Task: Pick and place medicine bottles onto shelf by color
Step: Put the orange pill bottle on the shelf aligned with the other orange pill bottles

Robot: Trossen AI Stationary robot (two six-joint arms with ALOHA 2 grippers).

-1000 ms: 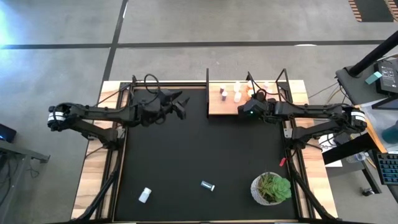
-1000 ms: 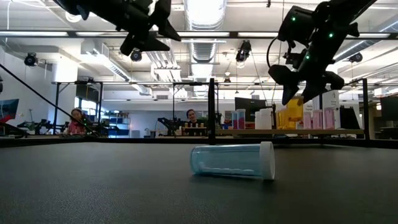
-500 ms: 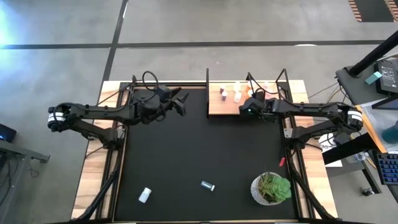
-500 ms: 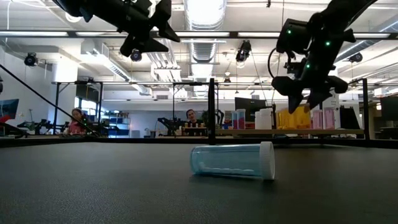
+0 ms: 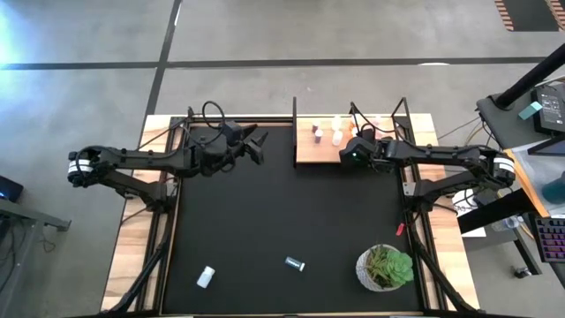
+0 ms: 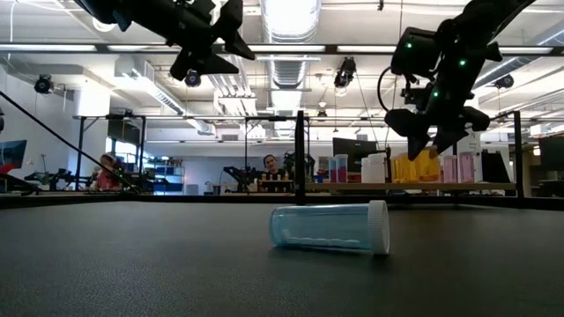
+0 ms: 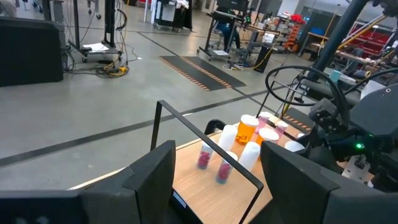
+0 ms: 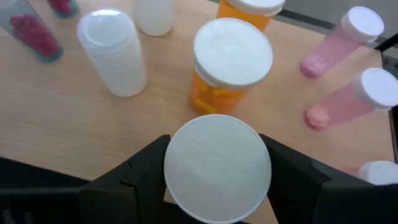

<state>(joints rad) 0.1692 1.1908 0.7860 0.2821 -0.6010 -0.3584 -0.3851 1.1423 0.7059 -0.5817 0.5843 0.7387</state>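
Potted plant (image 5: 385,268) – black mat (image 5: 265,212) (beneath)

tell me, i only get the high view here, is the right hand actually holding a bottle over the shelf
observer: yes, the right hand grips a white-capped bottle between its fingers, just above the shelf.
operator: what's closest to it down there
observer: an upright orange bottle with a white cap stands on the wood right beside the held one.
operator: left hand carrying anything
observer: no, the left hand is open with nothing between its fingers, raised in the air beside the shelf.
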